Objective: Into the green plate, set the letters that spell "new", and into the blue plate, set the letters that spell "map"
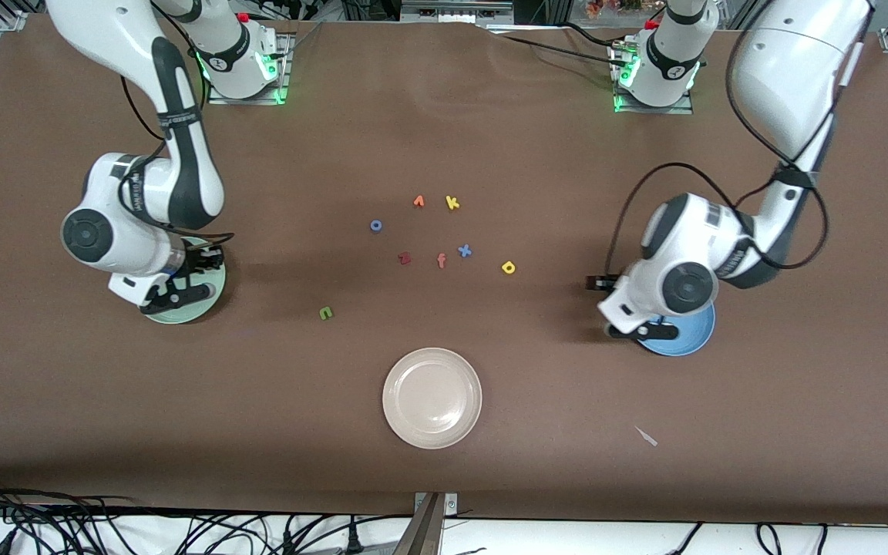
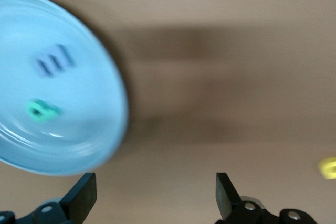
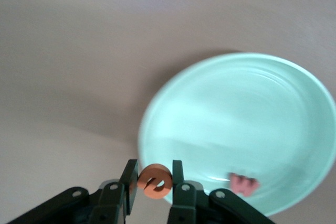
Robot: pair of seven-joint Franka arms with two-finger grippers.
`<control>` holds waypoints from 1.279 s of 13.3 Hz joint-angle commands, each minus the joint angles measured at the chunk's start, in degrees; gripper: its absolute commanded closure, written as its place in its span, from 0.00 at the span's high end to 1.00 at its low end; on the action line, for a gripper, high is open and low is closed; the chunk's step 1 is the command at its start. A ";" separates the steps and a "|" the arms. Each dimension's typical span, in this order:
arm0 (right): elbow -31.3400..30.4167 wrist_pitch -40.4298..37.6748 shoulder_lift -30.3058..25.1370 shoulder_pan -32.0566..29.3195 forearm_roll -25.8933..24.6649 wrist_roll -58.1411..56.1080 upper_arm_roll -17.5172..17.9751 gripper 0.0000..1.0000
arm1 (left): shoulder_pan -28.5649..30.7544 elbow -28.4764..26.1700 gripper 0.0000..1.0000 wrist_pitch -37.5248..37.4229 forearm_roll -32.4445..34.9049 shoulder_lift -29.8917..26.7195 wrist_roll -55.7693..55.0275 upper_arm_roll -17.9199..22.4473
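My right gripper (image 3: pixel 155 182) is shut on the orange e (image 3: pixel 155 181) and hangs over the rim of the green plate (image 3: pixel 262 108), where the red-pink w (image 3: pixel 244 183) lies. This plate (image 1: pixel 199 308) sits at the right arm's end of the table. My left gripper (image 2: pixel 155 198) is open and empty, over bare table just beside the blue plate (image 2: pixel 79 129). The blue m (image 2: pixel 55 60) and teal p (image 2: pixel 42 110) lie in that plate (image 1: pixel 687 339). The green n (image 1: pixel 326 312) and yellow a (image 1: pixel 509 267) rest on the table.
A cream-white plate (image 1: pixel 432 397) sits nearest the front camera. Mid-table lie a yellow k (image 1: pixel 452 203), an orange letter (image 1: pixel 418 201), a blue o (image 1: pixel 375 226), a blue x (image 1: pixel 464 250), a dark red z (image 1: pixel 405 258) and a salmon f (image 1: pixel 441 260).
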 commanded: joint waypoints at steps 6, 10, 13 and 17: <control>2.61 -0.59 2.15 -0.17 6.52 3.81 0.33 1.00 | -10.96 -0.44 1.00 12.33 -5.43 3.40 -33.57 -0.17; 5.42 -0.42 2.86 4.14 6.79 16.46 2.08 1.00 | -12.64 -5.88 1.00 22.43 -5.61 4.11 -42.20 -0.17; 9.98 0.20 4.43 4.15 6.70 20.80 7.52 1.00 | -12.64 -9.84 0.90 28.23 -5.17 4.02 -42.58 -0.17; 14.66 4.65 9.09 4.32 6.26 19.92 12.71 1.00 | -12.47 -10.38 0.35 29.67 -4.99 3.93 -42.75 -0.09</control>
